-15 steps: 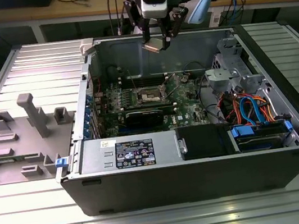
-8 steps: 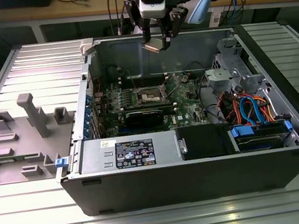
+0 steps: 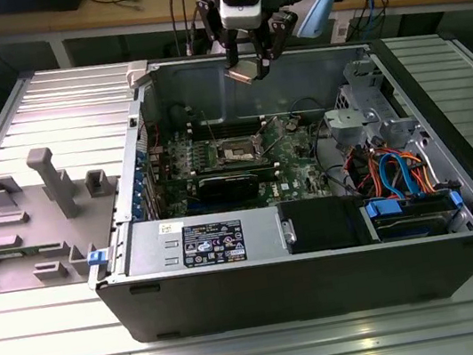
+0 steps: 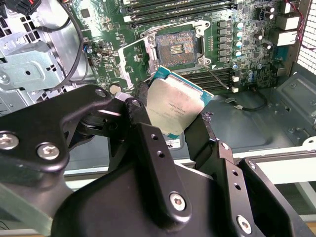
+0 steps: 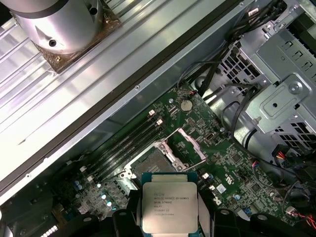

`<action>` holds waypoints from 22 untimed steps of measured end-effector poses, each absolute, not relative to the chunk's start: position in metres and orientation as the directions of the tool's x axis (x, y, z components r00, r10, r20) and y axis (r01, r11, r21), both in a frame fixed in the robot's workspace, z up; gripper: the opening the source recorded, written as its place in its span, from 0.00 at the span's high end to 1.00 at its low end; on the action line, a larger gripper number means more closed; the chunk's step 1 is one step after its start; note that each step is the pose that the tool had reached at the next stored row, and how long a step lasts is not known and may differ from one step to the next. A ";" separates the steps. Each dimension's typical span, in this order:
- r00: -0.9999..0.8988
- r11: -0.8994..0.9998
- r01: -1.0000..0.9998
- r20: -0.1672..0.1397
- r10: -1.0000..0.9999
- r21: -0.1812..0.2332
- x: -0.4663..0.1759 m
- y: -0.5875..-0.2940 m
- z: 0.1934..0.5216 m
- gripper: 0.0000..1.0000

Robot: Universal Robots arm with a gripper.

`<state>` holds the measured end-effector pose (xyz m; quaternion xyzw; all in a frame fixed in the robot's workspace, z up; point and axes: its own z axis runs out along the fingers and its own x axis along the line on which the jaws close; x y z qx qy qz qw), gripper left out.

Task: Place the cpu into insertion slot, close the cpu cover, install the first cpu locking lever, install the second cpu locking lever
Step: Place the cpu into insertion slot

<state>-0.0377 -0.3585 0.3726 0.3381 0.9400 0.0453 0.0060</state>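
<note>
My gripper (image 3: 248,66) hangs above the open computer case, over its back wall, shut on the cpu (image 3: 243,74). In both wrist views the cpu (image 4: 173,106) (image 5: 168,207) is a flat square chip with a silvery top, pinched at two opposite edges by the black fingers (image 4: 137,111). The insertion slot (image 4: 176,47) (image 5: 149,163) (image 3: 238,151) lies bare on the green board below, its dark contact field showing. The cpu cover (image 4: 129,60) (image 5: 191,144), a thin metal frame, stands swung up beside the slot.
A long black card (image 3: 233,183) sits in front of the slot, and memory slots (image 4: 173,10) run behind it. A metal drive cage (image 3: 370,111) and coloured cables (image 3: 393,172) fill the exterior view's right. A grey fixture plate (image 3: 35,209) lies outside the case on the exterior view's left.
</note>
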 end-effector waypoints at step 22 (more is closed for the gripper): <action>-0.670 0.666 0.741 0.018 0.742 0.088 -0.038 -0.359 0.372 0.46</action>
